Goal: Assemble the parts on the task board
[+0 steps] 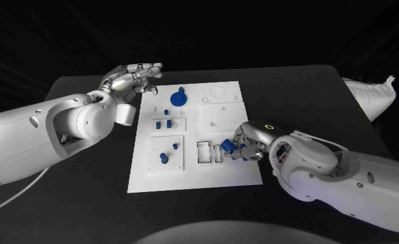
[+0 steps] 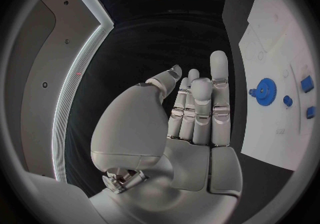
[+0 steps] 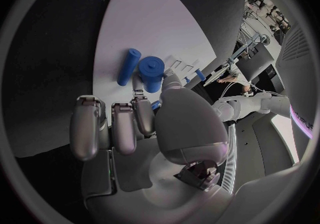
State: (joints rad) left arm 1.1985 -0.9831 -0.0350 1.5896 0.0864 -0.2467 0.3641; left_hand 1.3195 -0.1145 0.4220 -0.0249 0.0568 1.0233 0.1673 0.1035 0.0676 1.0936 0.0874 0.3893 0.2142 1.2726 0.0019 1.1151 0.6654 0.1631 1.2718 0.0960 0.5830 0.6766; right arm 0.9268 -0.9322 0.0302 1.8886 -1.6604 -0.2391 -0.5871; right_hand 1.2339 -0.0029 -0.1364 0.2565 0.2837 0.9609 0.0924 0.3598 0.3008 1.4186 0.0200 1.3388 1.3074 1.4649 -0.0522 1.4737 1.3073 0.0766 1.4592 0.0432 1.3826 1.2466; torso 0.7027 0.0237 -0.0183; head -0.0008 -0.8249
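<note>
the black surface is carrying a white task board laid lengthwise away from the robot, and the room beyond it is sitting in darkness. a white crumpled cloth or bag is lying at the surface's far right edge.

the left hand is hovering just off the board's far left corner, fingers apart and holding nothing; in the left wrist view the same hand is standing straight-fingered over bare black surface, with the board's edge beside it. a blue gear is sitting on the board's far half, near that hand, and the left wrist view is showing it as a toothed wheel.

small blue pegs are standing in a recessed panel at the board's middle left, and more blue pieces are lying in the panel nearer the robot.

the right hand is hovering over the board's right edge on its near half, fingers curled round a blue part. the right wrist view is showing a blue cylinder at its fingertips and a blue rod lying on the white board just beside it; i cannot tell whether the two are touching.
</note>
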